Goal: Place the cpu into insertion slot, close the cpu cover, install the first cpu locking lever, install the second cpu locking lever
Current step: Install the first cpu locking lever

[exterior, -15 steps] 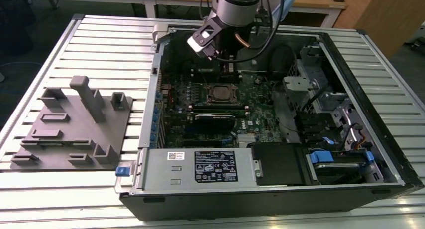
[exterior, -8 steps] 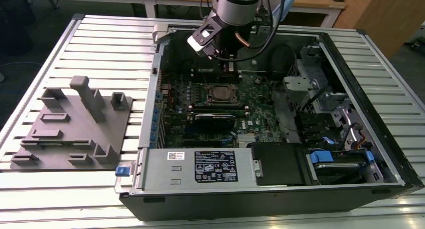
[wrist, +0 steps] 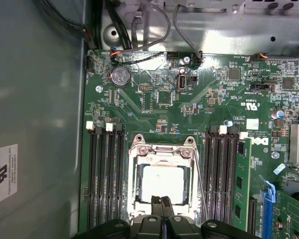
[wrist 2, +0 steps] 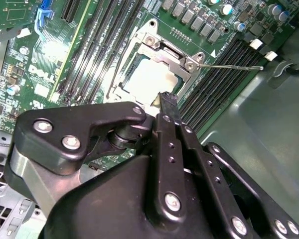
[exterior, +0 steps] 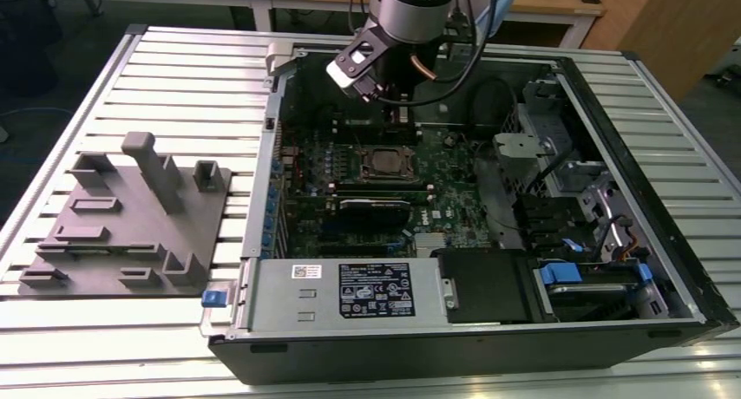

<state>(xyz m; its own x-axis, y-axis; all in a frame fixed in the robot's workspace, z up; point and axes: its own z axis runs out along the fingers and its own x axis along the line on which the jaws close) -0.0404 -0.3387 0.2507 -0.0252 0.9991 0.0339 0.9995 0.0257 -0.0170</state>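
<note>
The cpu point(wrist: 162, 180) lies in the insertion slot point(wrist: 136, 185) on the green motherboard, its silver top showing through the window of the cpu cover point(wrist: 162, 151), which lies flat over it. In the second wrist view the cpu point(wrist 2: 148, 79) sits under the cpu cover point(wrist 2: 165, 50). A thin wire locking lever point(wrist 2: 231, 66) sticks out from the slot across the black memory slots; a second lever runs slanted beside the slot. My gripper point(wrist: 162, 201) is shut with nothing in it, its tips over the cpu's edge. In the exterior view my gripper point(exterior: 396, 114) hangs just behind the slot point(exterior: 388, 162).
The motherboard sits in an open computer case point(exterior: 648, 243) on a slatted metal table point(exterior: 173, 78). Long black memory slots point(wrist: 104, 174) flank the socket on both sides. A power supply box point(exterior: 347, 291) and drive bays point(exterior: 579, 282) fill the near end. A grey fixture block point(exterior: 127, 217) stands at the exterior view's left.
</note>
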